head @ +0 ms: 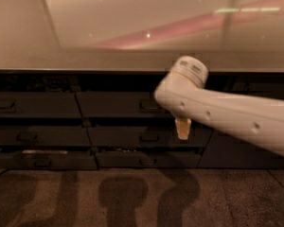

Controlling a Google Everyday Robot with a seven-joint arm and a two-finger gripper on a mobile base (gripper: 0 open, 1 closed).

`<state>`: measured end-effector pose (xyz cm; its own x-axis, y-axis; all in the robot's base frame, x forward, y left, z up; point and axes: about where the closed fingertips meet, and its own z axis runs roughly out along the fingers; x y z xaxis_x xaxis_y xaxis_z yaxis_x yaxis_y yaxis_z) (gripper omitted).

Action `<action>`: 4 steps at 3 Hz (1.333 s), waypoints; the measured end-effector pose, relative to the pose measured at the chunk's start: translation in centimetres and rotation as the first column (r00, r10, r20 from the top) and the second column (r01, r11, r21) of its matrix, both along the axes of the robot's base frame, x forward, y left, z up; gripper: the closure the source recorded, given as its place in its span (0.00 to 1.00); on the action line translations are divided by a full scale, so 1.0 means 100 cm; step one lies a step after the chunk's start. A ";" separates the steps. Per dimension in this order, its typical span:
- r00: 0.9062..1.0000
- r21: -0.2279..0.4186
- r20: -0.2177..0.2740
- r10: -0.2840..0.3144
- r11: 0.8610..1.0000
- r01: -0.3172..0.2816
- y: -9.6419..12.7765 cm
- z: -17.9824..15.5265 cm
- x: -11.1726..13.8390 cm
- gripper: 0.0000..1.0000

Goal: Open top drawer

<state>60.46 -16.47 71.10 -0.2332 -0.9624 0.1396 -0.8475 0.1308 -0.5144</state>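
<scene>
The claw (182,128) is seen as a short tan tip hanging below the rounded white wrist housing (181,90) of the arm, which is reached in from the right edge of the view. Whether the claw is open or closed cannot be told, and nothing is seen to be held in it. The tip is shown in front of the gap between the upper two drawer fronts of the middle bank, at the level of the second drawer front (118,137).

The top drawer (111,105) is found up and to the left of the claw, directly under the edge of the table (109,60). Its dark front is laid out with the long axis horizontal, and it appears to be closed flush with its neighbours. Its loop handle (150,105) is placed just left of the wrist housing and above the claw tip, with its bar also horizontal.

The coming move is judged to turn on that offset: the claw would have to be raised and shifted slightly left to be brought level with the handle, then carried in toward the front. How far the claw stands off from the drawer face cannot be judged from this single view. The pull itself would be directed outward, away from the cabinet, over the floor (132,197).
</scene>
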 end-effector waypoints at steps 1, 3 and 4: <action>0.998 -0.064 -0.033 -0.044 0.997 0.042 0.009 0.008 0.048 0.00; 0.998 0.029 -0.058 0.006 1.000 -0.005 0.004 -0.002 0.051 0.00; 0.998 0.297 -0.048 0.043 0.954 -0.027 -0.015 -0.022 0.072 0.00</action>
<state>67.64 -17.99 68.93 -0.1988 -0.9697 -0.1418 -0.8792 0.2404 -0.4114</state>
